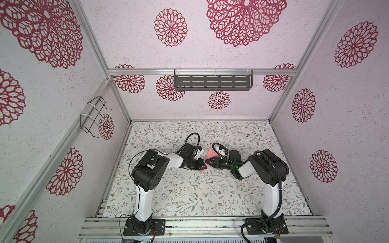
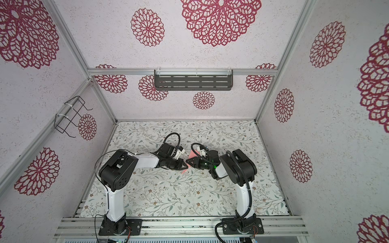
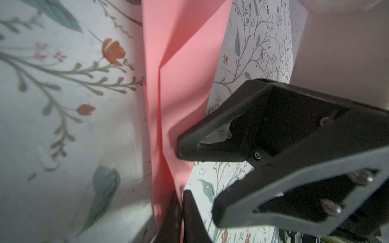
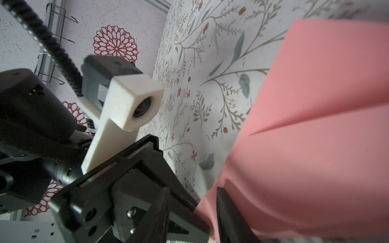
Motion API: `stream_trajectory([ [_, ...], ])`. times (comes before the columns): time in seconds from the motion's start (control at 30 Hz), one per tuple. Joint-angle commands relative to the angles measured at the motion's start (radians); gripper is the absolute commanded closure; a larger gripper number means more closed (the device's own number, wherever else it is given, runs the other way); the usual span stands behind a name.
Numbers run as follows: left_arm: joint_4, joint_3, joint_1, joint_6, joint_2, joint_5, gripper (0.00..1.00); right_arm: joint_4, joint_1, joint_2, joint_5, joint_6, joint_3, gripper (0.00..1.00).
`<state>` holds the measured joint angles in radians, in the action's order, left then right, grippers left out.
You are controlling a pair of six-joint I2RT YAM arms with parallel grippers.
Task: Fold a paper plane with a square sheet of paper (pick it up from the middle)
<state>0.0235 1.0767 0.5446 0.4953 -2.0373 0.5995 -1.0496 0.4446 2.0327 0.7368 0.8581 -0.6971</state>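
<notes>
Salmon-pink sheet of paper (image 3: 168, 63), already creased: a long centre fold and angled flaps show in both wrist views. It is not flat on the floral worktop (image 1: 189, 199). It stands raised, on edge, mid-worktop between the two arms. In both top views only slivers of pink show past the black fingers.

- Left hand (image 3: 181, 214): jaws together, pinching the lower edge of the sheet near the fold. The grip looks thin, right at the margin.
- Right hand (image 3: 197, 178): jaws apart. One fingertip presses against the face of the sheet and dents it slightly; the other stands clear, beside the paper's edge. I cannot tell whether any layer sits between the two.
- The hands meet nearly tip to tip in a top view, left hand (image 1: 203, 163) just beside the right.

Judgement: a middle step. The nose flaps seem made and the body fold or a wing fold is under way; no finished dart yet.

The next move likely calls for the right hand to take one layer only, close to the crease, while the left anchors the spine. The push should be gentle and run along the fold. Paper this thin may buckle or slip out of the narrow pinch.
</notes>
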Motion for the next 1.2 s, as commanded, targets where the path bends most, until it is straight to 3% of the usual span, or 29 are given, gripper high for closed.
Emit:
stream_trajectory([
  [0.0, 0.218, -0.057, -0.023, 0.012, -0.104, -0.232, 0.92, -0.006, -0.014, -0.006, -0.013, -0.003, -0.011, 0.60],
  [0.4, 0.234, -0.048, -0.023, 0.017, -0.116, -0.224, 0.89, 0.023, -0.041, 0.005, -0.025, 0.018, -0.020, 0.59],
  [0.63, 0.236, -0.044, -0.024, 0.023, -0.120, -0.222, 0.91, -0.060, -0.044, -0.033, 0.049, 0.038, -0.017, 0.58],
  [0.83, 0.213, -0.059, -0.028, 0.033, -0.126, -0.216, 0.91, -0.008, -0.058, -0.118, 0.019, -0.050, 0.056, 0.57],
  [1.17, 0.198, -0.066, -0.036, 0.045, -0.132, -0.201, 0.91, 0.043, -0.052, -0.055, 0.060, -0.070, -0.005, 0.58],
])
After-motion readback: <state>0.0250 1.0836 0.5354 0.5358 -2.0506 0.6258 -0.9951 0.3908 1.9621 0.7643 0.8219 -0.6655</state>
